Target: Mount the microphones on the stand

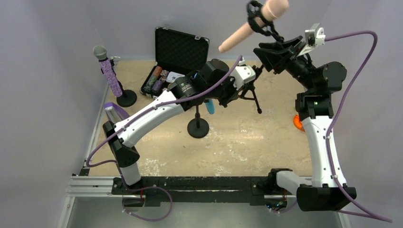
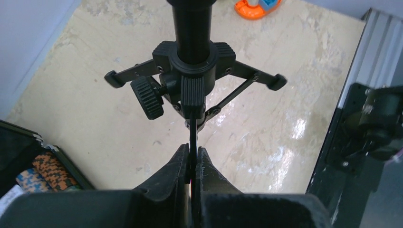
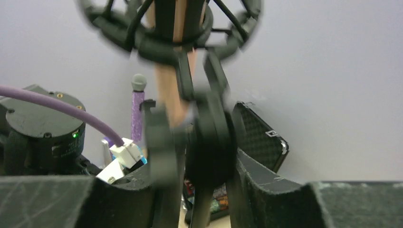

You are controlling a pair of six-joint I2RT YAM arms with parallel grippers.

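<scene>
At far left, the overhead view shows the purple mic (image 1: 110,73) clipped upright in a round-based stand (image 1: 126,98); the right wrist view catches it only as a small shape in the background. Next comes the open case (image 1: 183,47) at the back of the surface (image 1: 247,137). The left wrist view shows patterned things inside it. Another round-based stand is mid-surface, and the blue mic (image 1: 210,107) peeks out from under the left arm just above it; neither wrist view shows it. The left claw (image 2: 192,152) is pinched shut on one thin leg of the tripod (image 2: 192,71), which is clear only from its own camera because the arm hides the grip from overhead. Higher and to the right, the pink mic (image 1: 249,28) sits tilted in the mount (image 1: 260,18) on top of the tripod. The right claw (image 3: 195,180) has its jaws parted on either side of the mount's lower joint; blur hides whether the pads touch it. An orange toy (image 1: 297,122) lies at far right.
</scene>
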